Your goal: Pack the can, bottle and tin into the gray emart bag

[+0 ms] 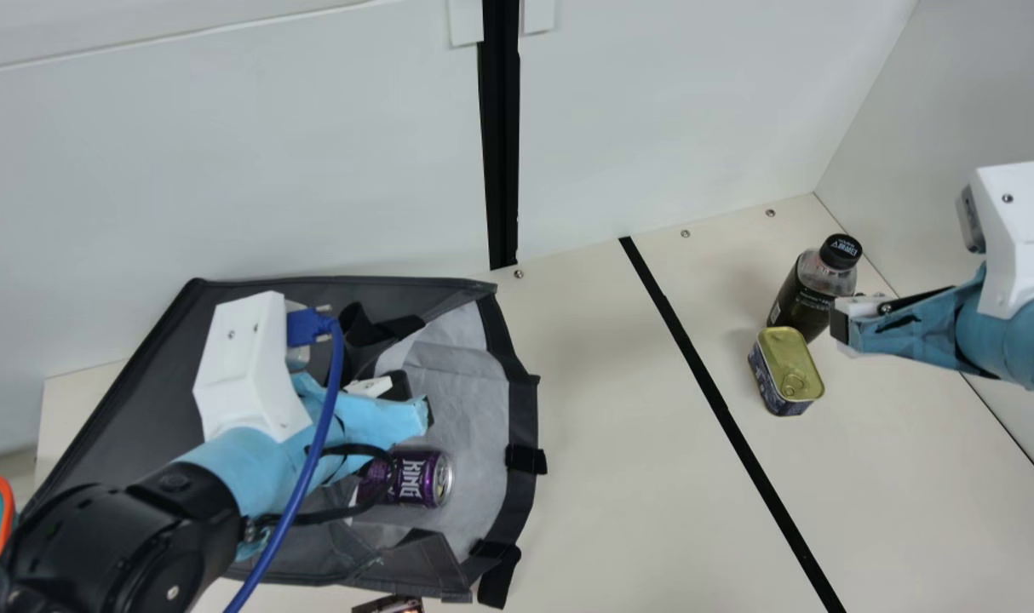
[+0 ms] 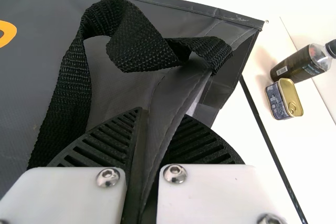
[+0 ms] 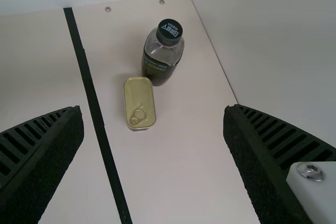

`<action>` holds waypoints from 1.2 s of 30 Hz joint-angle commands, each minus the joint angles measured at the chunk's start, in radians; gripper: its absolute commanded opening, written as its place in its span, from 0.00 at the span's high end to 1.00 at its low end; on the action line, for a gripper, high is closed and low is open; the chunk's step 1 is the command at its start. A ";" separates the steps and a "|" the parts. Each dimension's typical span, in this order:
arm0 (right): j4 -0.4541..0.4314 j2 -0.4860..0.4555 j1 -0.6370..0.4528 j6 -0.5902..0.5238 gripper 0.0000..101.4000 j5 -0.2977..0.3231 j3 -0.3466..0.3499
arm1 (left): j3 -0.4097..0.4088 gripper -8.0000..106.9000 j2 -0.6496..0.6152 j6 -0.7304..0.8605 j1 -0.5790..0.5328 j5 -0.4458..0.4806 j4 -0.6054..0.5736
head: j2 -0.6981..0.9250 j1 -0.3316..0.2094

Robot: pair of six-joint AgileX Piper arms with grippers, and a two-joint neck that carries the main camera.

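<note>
At the far left edge, we are seeing only a slice of a teal and orange thing [image 1: 8,511]. Next to it, our left arm [image 1: 253,460] and its blue cord [image 1: 313,464] are covering a big part of the gray emart bag [image 1: 138,426]. The left gripper [image 1: 413,400] is pinching a fold of the bag, its fingers clamped on the cloth, and the bag's black handle [image 2: 63,87] is looping up close by.

The can [image 1: 421,478] is lying on its side inside the bag, on the pale lining. A loop of black cord is crossing it and the arm is hiding its left end. At the near edge, a small dark thing [image 1: 389,605] is getting cut off, so we are not sure what it is.

A black stripe [image 1: 721,413] is running along the table between the bag and the tin [image 1: 791,362]. The tin is sitting with its pull ring up, right by the near side of the bottle [image 1: 802,294], and hiding some of its foot. The bottle is standing up. The right gripper [image 1: 841,328] is hanging near both with its fingers wide apart, and its arm is running off the right edge.
</note>
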 commanded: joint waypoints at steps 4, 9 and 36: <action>0.005 0.042 -0.004 -0.004 0.10 -0.009 -0.020 | 0.000 0.84 0.000 0.000 0.000 0.000 0.000 | -0.001 -0.023; 0.002 0.088 -0.003 -0.001 0.10 -0.022 -0.041 | 0.000 0.84 0.000 0.000 0.000 0.000 0.000 | -0.001 -0.023; 0.018 0.364 -0.017 0.009 0.10 -0.045 -0.215 | 0.000 0.84 0.000 0.000 0.000 0.000 0.000 | -0.001 -0.023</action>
